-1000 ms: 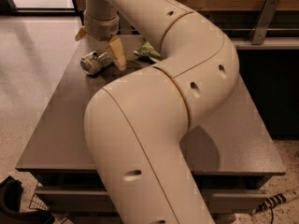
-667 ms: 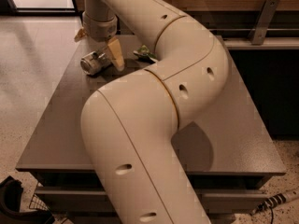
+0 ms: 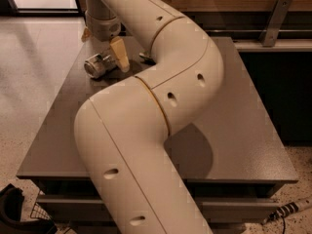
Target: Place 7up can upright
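The 7up can lies on its side near the table's far left corner. The gripper hangs low over that same corner, fingers spread.

Light: dim, warm; brightest on the floor beyond the desk's far left corner.
Shadow: dark patch under the arm, mid-desk.
Glare: small shine on the 7up can, below the gripper, far left corner.
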{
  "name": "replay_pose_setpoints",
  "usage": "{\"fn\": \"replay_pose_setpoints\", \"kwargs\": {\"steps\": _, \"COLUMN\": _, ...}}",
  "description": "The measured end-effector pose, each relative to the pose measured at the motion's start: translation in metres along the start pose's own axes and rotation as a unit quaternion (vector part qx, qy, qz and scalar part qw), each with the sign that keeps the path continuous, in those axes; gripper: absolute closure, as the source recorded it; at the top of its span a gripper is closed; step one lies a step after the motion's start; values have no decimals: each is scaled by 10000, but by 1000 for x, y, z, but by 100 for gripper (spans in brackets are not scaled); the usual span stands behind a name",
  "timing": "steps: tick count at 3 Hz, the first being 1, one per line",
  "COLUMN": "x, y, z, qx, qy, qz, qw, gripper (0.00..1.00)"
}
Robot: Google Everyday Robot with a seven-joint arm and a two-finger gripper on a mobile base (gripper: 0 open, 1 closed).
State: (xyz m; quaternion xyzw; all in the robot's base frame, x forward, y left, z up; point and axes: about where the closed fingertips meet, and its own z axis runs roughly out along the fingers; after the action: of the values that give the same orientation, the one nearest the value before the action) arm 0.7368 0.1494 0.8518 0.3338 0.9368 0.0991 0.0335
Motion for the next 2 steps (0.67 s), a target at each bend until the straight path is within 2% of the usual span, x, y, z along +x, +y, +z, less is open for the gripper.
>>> {"fn": "replay_pose_setpoints", "kwargs": {"steps": 2, "x": 1, "y": 2, "z": 11, "qx": 94, "qy": 107, "qz": 80, "qw": 9999, "gripper": 0}}
